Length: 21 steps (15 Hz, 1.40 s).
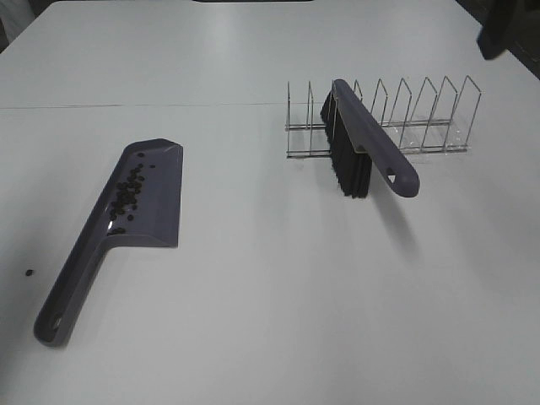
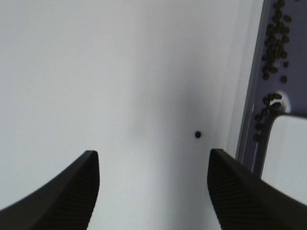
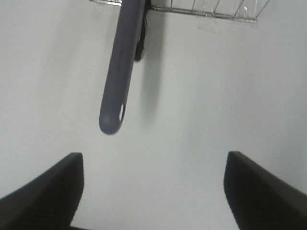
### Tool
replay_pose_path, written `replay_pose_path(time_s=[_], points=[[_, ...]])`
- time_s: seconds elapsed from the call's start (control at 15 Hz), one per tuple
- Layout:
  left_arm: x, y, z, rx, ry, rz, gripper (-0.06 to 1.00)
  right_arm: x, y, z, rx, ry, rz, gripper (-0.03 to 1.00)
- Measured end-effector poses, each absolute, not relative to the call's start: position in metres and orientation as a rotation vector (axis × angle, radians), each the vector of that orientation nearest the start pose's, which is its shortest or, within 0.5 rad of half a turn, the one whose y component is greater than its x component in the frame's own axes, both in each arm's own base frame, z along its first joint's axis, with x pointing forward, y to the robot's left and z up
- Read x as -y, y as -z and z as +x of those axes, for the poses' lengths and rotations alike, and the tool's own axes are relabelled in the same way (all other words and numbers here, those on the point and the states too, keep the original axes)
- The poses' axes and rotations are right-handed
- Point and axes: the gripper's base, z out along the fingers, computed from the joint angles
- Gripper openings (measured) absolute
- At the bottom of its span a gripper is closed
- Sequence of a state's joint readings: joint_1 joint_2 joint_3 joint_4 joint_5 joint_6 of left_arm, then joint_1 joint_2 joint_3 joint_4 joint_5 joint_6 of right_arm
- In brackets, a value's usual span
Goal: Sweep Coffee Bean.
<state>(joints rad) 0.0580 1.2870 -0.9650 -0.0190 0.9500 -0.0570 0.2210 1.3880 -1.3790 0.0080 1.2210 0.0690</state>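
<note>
Though stray, bean (image 2: 197, 134) on counter.

A wire rack (image 1: 396, 118) stands on the white counter (image 1: 278, 287). A purple brush (image 1: 363, 139) leans in the rack's left slots, bristles down, handle sticking out toward the near edge. A purple dustpan (image 1: 126, 219) lies flat well left of the rack.

High cam looks down over whole table (image 1: 270, 321). L wrist cam faces down, close, sharing dustpan (image 2: 268, 96) and beans (image 2: 274, 43) with it. R wrist cam, close, shares brush (image 3: 122, 62) and rack (image 3: 211, 12).
</note>
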Motion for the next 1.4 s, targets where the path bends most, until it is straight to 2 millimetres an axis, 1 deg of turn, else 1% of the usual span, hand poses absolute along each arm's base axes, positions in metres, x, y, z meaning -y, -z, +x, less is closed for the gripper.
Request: replay_pose_path(time_s=[0.13, 0.27, 0.33, 0.4, 0.53, 0.6, 0.73, 0.93, 1.13, 1.2, 1.4], points=[[-0.01, -0.286, 0.199, -2.711, 0.024, -0.166, 0.6, -0.051, -0.361, 0.225, -2.711, -0.086, -0.202, 0.7], [-0.008, -0.291, 0.157, -2.633, 0.024, -0.16, 0.6, -0.042, -0.351, 0.186, -2.706, -0.09, -0.187, 0.7], [-0.007, -0.293, 0.149, -2.618, 0.024, -0.159, 0.6, -0.04, -0.348, 0.176, -2.701, -0.092, -0.184, 0.7], [-0.005, -0.301, 0.115, -2.554, 0.024, -0.153, 0.6, -0.032, -0.339, 0.142, -2.665, -0.098, -0.183, 0.7], [-0.003, -0.309, 0.086, -2.495, 0.018, -0.127, 0.6, -0.025, -0.334, 0.11, -2.597, -0.103, -0.203, 0.7], [-0.003, -0.31, 0.081, -2.487, 0.015, -0.119, 0.6, -0.023, -0.334, 0.104, -2.581, -0.105, -0.204, 0.7], [-0.002, -0.316, 0.057, -2.41, 0.003, -0.086, 0.59, -0.017, -0.33, 0.076, -2.494, -0.118, -0.199, 0.7], [0.0, -0.319, 0.031, -2.321, -0.005, -0.067, 0.59, -0.008, -0.317, 0.037, -2.366, -0.135, -0.191, 0.7], [0.0, -0.319, 0.023, -2.292, 0.009, -0.088, 0.59, -0.003, -0.302, 0.012, -2.274, -0.141, -0.196, 0.7], [0.0, -0.319, 0.023, -2.29, 0.01, -0.089, 0.59, -0.002, -0.3, 0.009, -2.261, -0.143, -0.196, 0.7], [-0.002, -0.309, 0.015, -2.272, -0.001, -0.046, 0.59, 0.002, -0.285, -0.008, -2.18, -0.149, -0.195, 0.7]])
